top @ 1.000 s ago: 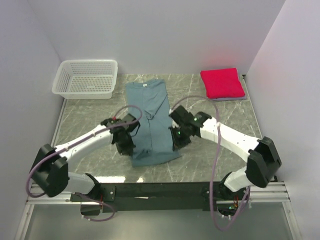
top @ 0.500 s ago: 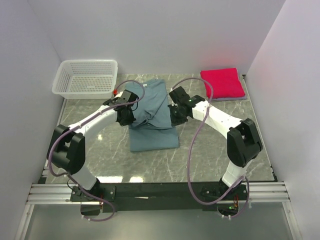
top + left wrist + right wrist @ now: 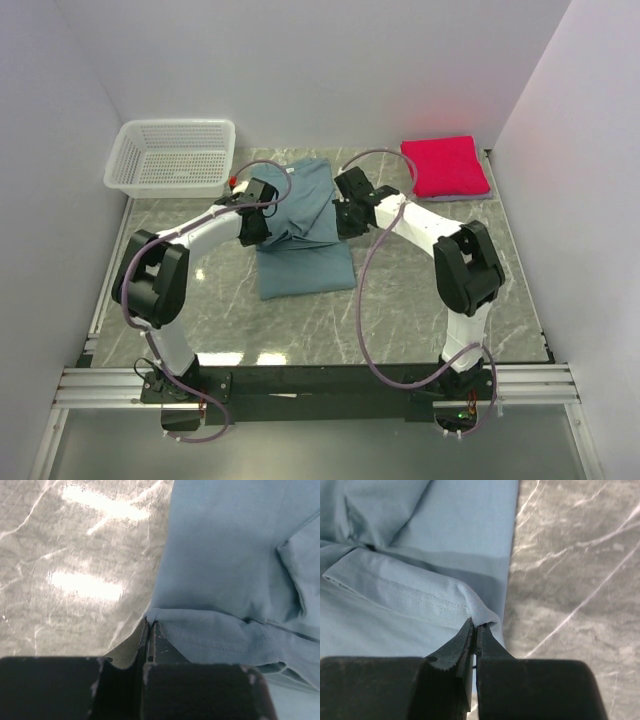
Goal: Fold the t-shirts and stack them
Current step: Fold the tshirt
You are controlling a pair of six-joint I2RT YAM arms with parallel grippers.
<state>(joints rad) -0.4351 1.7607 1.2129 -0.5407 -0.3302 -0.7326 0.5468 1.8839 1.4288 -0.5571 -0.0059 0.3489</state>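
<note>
My left hand (image 3: pixel 150 626) and right hand (image 3: pixel 475 627) are each pinched fully closed on a corner of the hem (image 3: pixel 395 587) of the teal-blue t-shirt (image 3: pixel 305 268). They hold it low over the shirt's middle, near the end of what I judge to be the bottom-to-top fold. The shirt lies in the centre of the marble surface (image 3: pixel 420 290), between my two arms. Its long axis runs from the near edge toward the back wall, leaning slightly, with the collar (image 3: pixel 290 171) at the far end and the fold line nearest my bases. To do this step well, I should carry both corners toward the collar together at the same height, with the hem taut between them so the cloth does not sag or bunch in the middle. Then I should set the hem down square with the shoulders, going low before letting go. Creases gather under the lifted layer, so an uneven pull would likely skew the fold. The crimson-pink t-shirt (image 3: pixel 445 165) sits folded at the far right corner on the lavender t-shirt (image 3: pixel 468 198), well apart, the likely stack for this one.
</note>
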